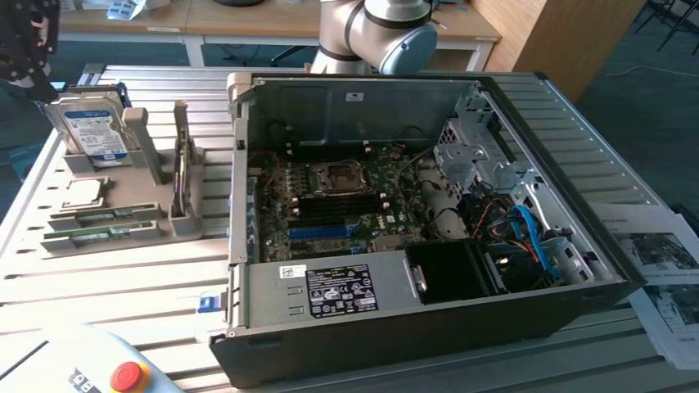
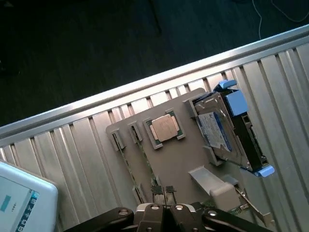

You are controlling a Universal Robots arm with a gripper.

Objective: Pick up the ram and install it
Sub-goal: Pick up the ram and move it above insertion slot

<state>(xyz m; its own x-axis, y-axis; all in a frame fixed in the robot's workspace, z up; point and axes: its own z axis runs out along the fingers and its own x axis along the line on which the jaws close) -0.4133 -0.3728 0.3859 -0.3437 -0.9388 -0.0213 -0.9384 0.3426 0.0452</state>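
Overhead, end effector (image 2: 163, 193) pressed together above gray holder (image 2: 176, 159); exterior view: ram (image 1: 104, 217) lying near open case (image 1: 492, 327).

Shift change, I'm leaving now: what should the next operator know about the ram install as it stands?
Gripper: shut, empty, over the grey plastic parts holder.
Ram: the long narrow green circuit-board stick lies in that holder, a second like it alongside.
Done: nothing; ram not yet picked up.
Left: pickup and install in the open black computer case.
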